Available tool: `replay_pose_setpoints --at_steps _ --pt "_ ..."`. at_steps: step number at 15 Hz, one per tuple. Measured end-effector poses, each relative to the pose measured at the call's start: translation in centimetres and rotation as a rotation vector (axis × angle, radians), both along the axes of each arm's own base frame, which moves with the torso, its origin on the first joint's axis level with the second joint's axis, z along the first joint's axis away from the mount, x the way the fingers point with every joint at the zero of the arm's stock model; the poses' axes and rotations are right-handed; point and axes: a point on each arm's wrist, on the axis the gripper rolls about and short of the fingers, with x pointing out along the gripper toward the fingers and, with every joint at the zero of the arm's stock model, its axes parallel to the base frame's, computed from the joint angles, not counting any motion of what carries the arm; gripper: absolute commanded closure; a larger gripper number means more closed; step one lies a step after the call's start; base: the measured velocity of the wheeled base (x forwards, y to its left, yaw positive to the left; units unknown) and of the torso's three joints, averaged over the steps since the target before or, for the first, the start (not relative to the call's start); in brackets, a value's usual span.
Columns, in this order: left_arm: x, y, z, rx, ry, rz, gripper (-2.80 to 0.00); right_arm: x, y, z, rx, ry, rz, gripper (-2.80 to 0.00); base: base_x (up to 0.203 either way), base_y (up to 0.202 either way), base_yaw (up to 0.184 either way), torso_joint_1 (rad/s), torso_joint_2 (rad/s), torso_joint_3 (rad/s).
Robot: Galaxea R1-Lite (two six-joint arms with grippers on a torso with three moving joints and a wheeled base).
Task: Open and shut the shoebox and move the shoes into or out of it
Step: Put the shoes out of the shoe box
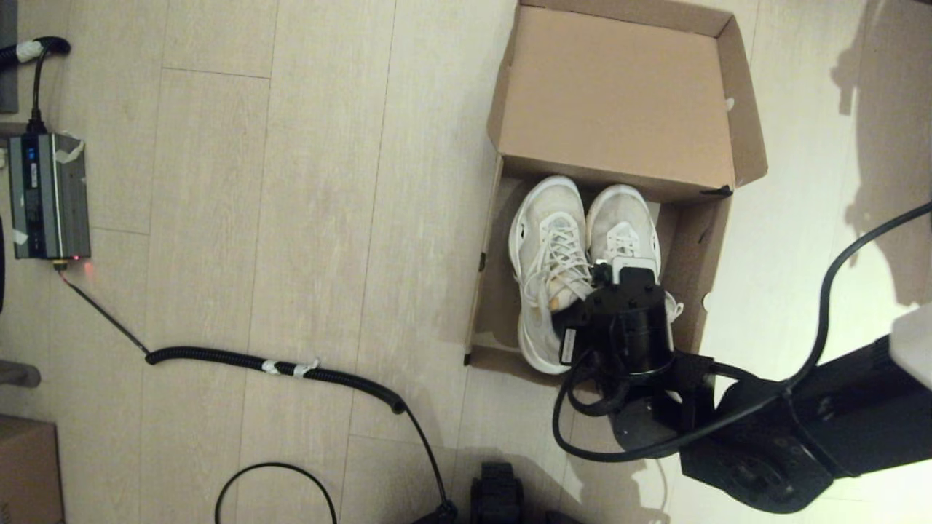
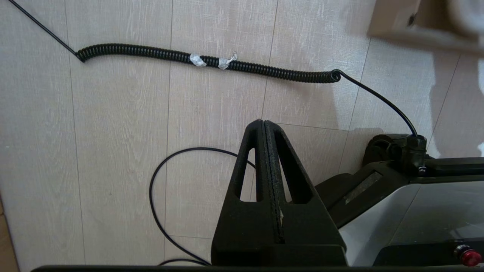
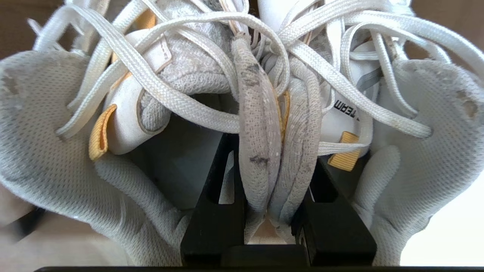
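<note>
With my right gripper point(image 3: 270, 211) clenched on the 2 inner collars of the shoes point(image 1: 582, 247), I should lift straight up, clearing the shoebox point(image 1: 717, 240) walls.

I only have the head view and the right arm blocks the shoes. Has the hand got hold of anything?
Observer: Yes. The right hand pinches the inner collars of both shoes together between its fingers.
Operator: Are the shoes out of the shoebox?
Observer: No, brown shoebox wall shows just behind the laces.
Operator: And the left hand?
Observer: The left hand is shut, parked above bare floor near a coiled black cable.
</note>
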Motion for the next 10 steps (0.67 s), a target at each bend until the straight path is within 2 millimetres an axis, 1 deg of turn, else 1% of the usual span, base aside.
replay_pose_setpoints --at_steps 3,6,10 --pt "0.0 0.0 0.0 0.0 0.0 0.0 0.0 -2.1 -1.2 3.2 -0.006 -0.056 0.035 0.0 0.0 0.0 0.0 0.0 0.0 0.0" --pt "0.0 0.0 0.0 0.0 0.0 0.0 0.0 -3.9 -2.6 4.7 0.004 -0.084 0.047 0.0 0.0 0.0 0.0 0.0 0.0 0.0" --pt "0.0 0.0 0.0 0.0 0.0 0.0 0.0 -5.4 -4.1 7.2 0.028 -0.147 0.051 0.0 0.0 0.0 0.0 0.0 0.0 0.0"
